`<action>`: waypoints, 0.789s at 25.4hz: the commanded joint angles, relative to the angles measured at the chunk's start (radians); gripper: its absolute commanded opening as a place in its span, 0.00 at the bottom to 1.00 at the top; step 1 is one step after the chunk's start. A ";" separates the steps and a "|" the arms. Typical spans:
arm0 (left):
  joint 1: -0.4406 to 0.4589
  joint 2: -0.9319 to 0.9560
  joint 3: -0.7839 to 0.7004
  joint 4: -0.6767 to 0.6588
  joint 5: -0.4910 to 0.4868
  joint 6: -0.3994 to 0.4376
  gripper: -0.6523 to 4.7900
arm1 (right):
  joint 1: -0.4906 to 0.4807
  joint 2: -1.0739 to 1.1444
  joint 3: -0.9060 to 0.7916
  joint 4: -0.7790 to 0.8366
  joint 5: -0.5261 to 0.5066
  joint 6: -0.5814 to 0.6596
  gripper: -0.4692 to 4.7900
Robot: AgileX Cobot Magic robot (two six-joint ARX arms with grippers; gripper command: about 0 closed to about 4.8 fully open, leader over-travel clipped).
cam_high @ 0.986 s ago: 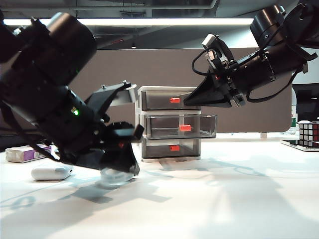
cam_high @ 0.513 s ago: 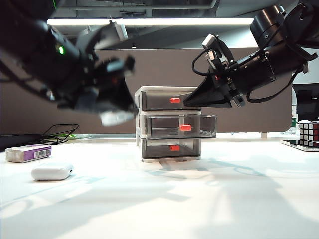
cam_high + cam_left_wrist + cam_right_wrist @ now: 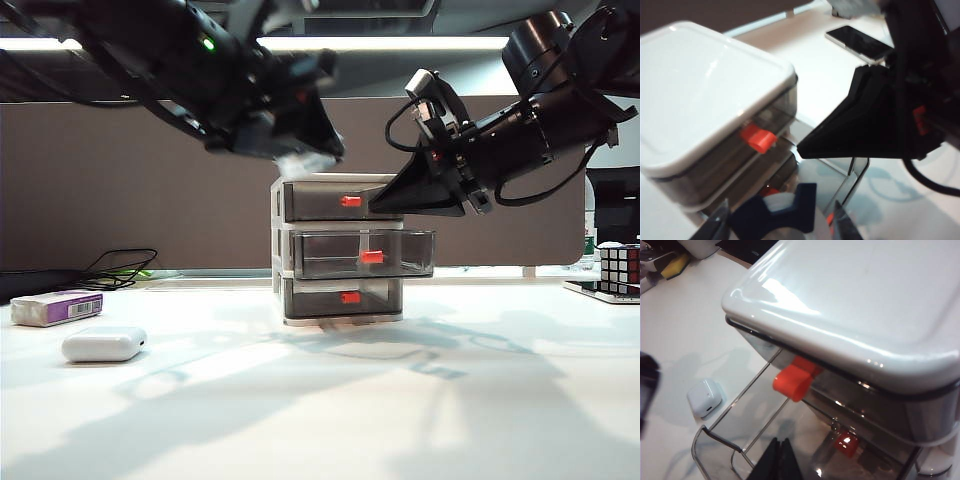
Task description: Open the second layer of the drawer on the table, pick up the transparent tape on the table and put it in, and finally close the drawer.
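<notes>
Lifted from the table since the earlier frames, the transparent tape (image 3: pixel 790 220) now hangs in the air just above the top of the drawer (image 3: pixel 335 250), at about eleven o'clock from the cabinet's centre in the exterior view. One roll is visible, with its black cutter (image 3: pixel 777 212) on the rim; its long axis cannot be told. The left gripper (image 3: pixel 300 150) is clenched on the tape. The cabinet has three grey drawers, each with one red-orange handle. The second layer of the drawer (image 3: pixel 365 253) is pulled open toward three o'clock. The right gripper (image 3: pixel 385 203) hovers by the top drawer, jaws pressed together and empty. One white case (image 3: pixel 104 344) lies on the table (image 3: pixel 400 400) at eight o'clock.
</notes>
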 commanded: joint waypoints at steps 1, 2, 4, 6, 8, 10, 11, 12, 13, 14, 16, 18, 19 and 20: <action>0.001 0.087 0.058 0.012 0.023 0.006 0.33 | -0.002 -0.006 0.005 0.010 0.004 -0.009 0.08; 0.000 0.117 0.073 0.014 0.028 0.008 0.33 | -0.003 -0.006 0.005 0.008 0.012 -0.011 0.08; 0.000 0.146 0.083 0.021 0.040 0.009 0.33 | -0.005 -0.006 0.005 0.006 0.020 -0.011 0.08; 0.002 0.165 0.084 0.032 0.039 0.010 0.33 | -0.010 -0.006 0.005 0.007 0.019 -0.011 0.08; 0.015 0.173 0.084 0.039 0.042 0.009 0.33 | -0.011 -0.006 0.005 0.008 0.019 -0.011 0.08; 0.018 0.177 0.084 0.043 0.040 0.010 0.33 | -0.011 -0.006 0.005 0.009 0.019 -0.011 0.08; 0.028 0.177 0.085 0.048 0.045 0.009 0.33 | -0.011 -0.006 0.005 0.009 0.018 -0.011 0.08; 0.038 0.177 0.088 0.053 0.046 0.009 0.33 | -0.011 -0.006 0.005 0.009 0.018 -0.011 0.08; 0.041 0.177 0.088 0.058 0.045 0.011 0.33 | -0.011 -0.006 0.005 0.009 0.018 -0.011 0.08; 0.057 0.177 0.092 0.058 0.084 0.017 0.36 | -0.011 -0.006 0.005 0.008 0.018 -0.011 0.08; 0.064 0.177 0.092 0.057 0.111 0.017 0.40 | -0.011 -0.006 0.005 0.010 0.018 -0.011 0.08; 0.064 0.177 0.092 0.058 0.113 0.017 0.52 | -0.011 -0.006 0.005 0.010 0.018 -0.011 0.08; 0.064 0.177 0.092 0.057 0.116 0.017 0.52 | -0.011 -0.006 0.005 0.010 0.018 -0.011 0.08; 0.064 0.177 0.092 0.058 0.124 0.018 0.52 | -0.011 -0.006 0.005 0.010 0.018 -0.011 0.08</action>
